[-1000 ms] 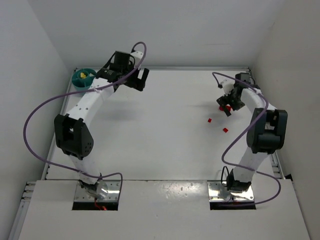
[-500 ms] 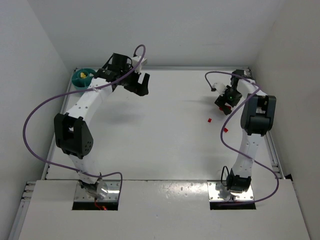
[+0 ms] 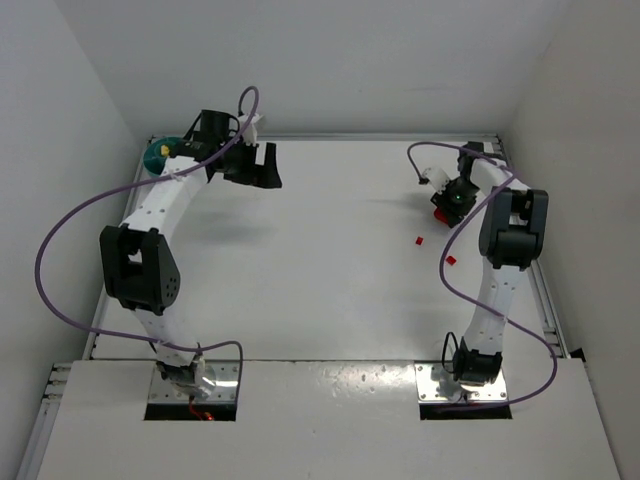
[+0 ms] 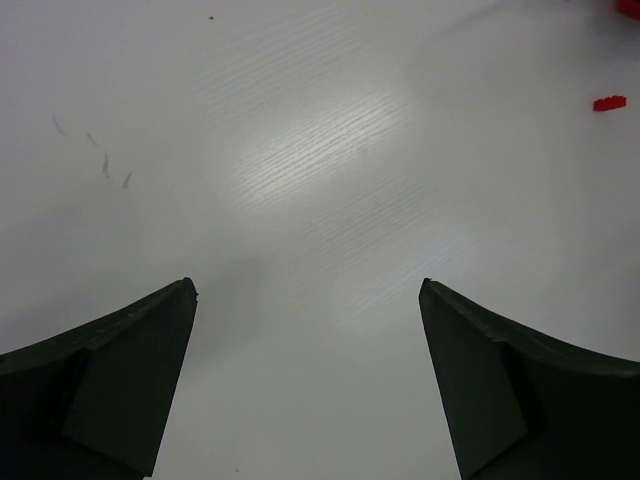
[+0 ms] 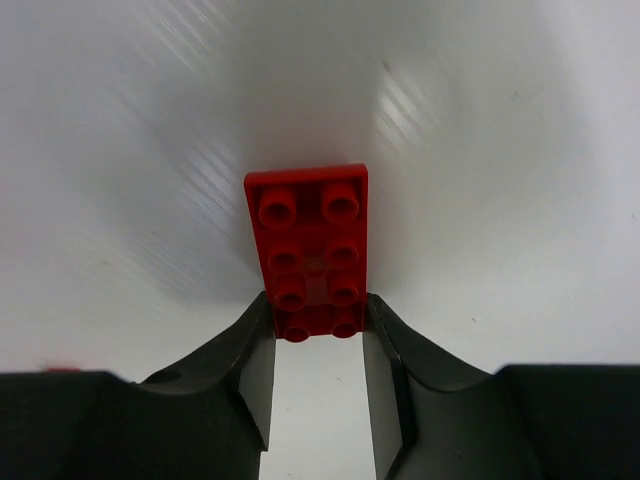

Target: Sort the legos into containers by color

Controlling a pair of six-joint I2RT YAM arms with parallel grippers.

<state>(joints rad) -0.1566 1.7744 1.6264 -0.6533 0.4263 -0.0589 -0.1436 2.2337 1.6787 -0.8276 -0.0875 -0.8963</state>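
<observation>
Lego first: a red lego plate (image 5: pixel 308 240), two studs wide and four long, is pinched at its near end between the fingers (image 5: pixel 240 370) of my right hand (image 5: pixel 316 325). The jaws stand narrow, closed on the plate's two long edges, and the rest of it sticks out flat over the white counter (image 3: pixel 330 280). In the top view that hand (image 3: pixel 447 203) sits at the upper right of the frame, near the back edge of the counter.

Two loose red legos lie apart from it, lower in the frame: one (image 3: pixel 420 240) just below the hand, the other (image 3: pixel 450 260) a little lower and to the right.

My left hand (image 3: pixel 262 165) is at the upper left of the top view, jaws wide, holding nothing. Its wrist camera shows both dark fingers (image 4: pixel 120 370) spread to the lower corners with bare counter between them, and one small red lego (image 4: pixel 609 102) far off at the upper right edge.

The teal bowl (image 3: pixel 156 155) sits at the far left corner, mostly hidden by the left arm; something small and yellow lies in it.
</observation>
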